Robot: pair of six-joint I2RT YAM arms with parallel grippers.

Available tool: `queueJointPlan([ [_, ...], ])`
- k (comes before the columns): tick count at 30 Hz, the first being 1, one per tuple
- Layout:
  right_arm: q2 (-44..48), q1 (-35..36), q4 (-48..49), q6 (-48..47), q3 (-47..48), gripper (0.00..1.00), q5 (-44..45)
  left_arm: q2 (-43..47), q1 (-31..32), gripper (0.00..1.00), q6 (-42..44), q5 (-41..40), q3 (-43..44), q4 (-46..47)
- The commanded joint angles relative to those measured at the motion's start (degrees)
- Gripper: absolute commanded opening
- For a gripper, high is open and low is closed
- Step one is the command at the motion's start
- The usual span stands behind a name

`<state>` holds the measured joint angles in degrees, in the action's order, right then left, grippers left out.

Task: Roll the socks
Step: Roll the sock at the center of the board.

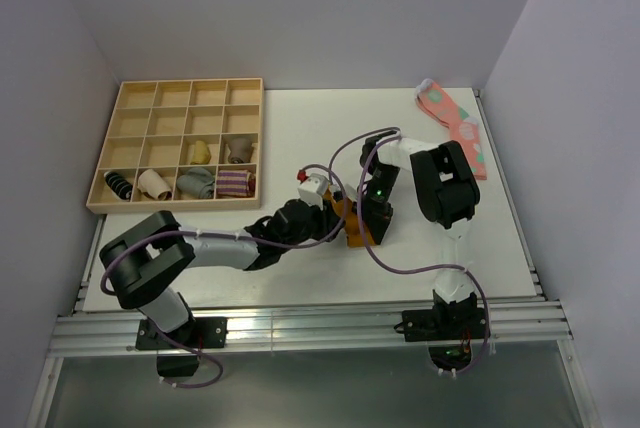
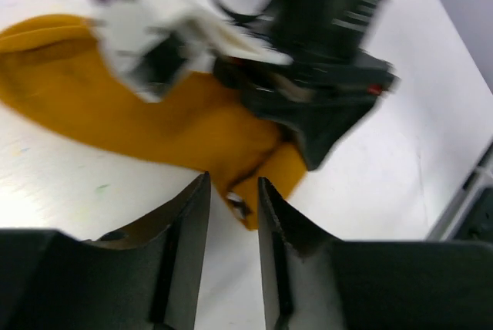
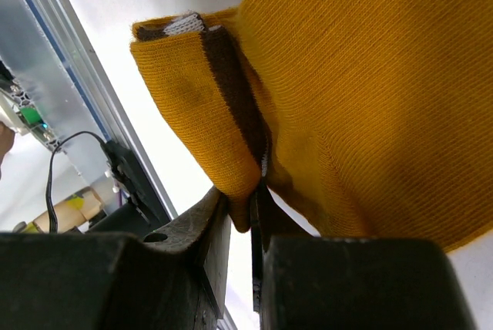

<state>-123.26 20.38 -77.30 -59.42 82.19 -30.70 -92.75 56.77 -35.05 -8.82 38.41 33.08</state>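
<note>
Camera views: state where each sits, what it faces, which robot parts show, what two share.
Top external: above, behind bases, looking down at table; left arm, right arm show.
Left wrist: on left arm, facing sock; left fingers show.
Right wrist: on right arm, right fingers pinching sock.
Shared: both wrist views show the sock.
</note>
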Motion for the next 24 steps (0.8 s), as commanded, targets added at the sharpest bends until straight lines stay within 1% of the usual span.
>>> queueJointPlan([
  [1, -1.9, 0.4, -5.1, 0.0, 1.7, 0.05, 0.6, -0.7, 2.6, 0.37, 6.0, 1.3, 0.6, 7.0],
  [3, -1.9, 0.4, -5.1, 0.2, 1.8, 0.05, 0.6, -2.0, 3.0, 0.39, 7.0, 4.5, 1.0, 7.5],
  [8, -1.8, 0.4, -5.1, 0.3, 1.7, 0.05, 0.6, -6.0, 4.0, 0.41, 9.7, 8.1, 5.2, 4.3],
  [24, -2.0, 0.4, -5.1, 0.5, 1.5, 0.05, 0.7, -13.1, 4.8, 0.43, 13.3, 8.3, 9.1, 3.0],
])
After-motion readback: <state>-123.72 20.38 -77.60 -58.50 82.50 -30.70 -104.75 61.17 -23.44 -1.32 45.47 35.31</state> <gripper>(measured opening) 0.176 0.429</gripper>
